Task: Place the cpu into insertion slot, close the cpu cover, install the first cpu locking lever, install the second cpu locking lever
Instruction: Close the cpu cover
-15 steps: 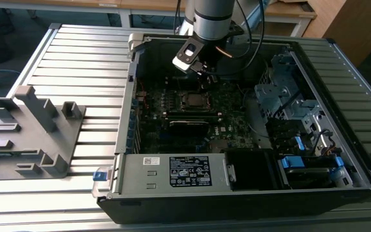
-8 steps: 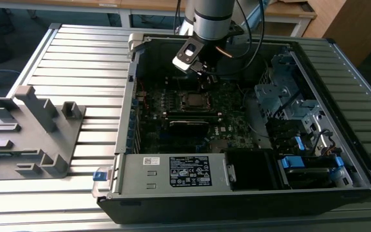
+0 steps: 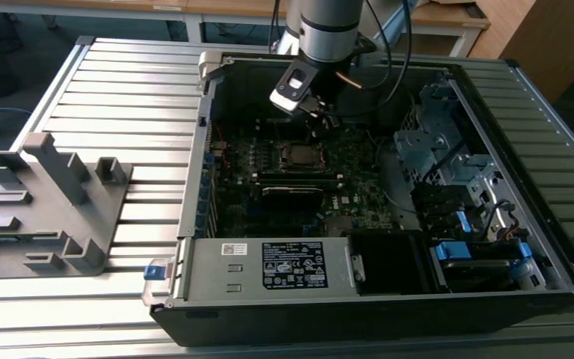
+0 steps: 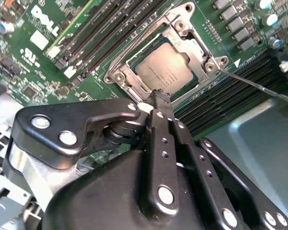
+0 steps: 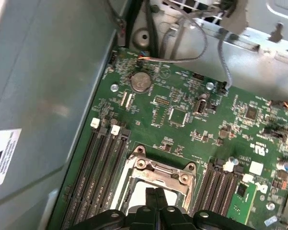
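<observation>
Sitting in the insertion slot (image 4: 134,63): the cpu (image 4: 164,71).

Large black rectangular label (image 3: 294,265) sat on grey metal power-supply box (image 3: 217,280): rows of white print and symbols, too small to read. Small white barcode sticker (image 3: 233,249) sat just beside it, equally unreadable. Bold white logo lettering (image 4: 44,19) stood on dark green motherboard (image 4: 101,81). Faint engraved lines crossed dull silver-grey square cpu (image 4: 164,72), illegible. White sticker with black print (image 5: 2,158) clung to grey case wall (image 5: 43,96), cut off at edge.
</observation>
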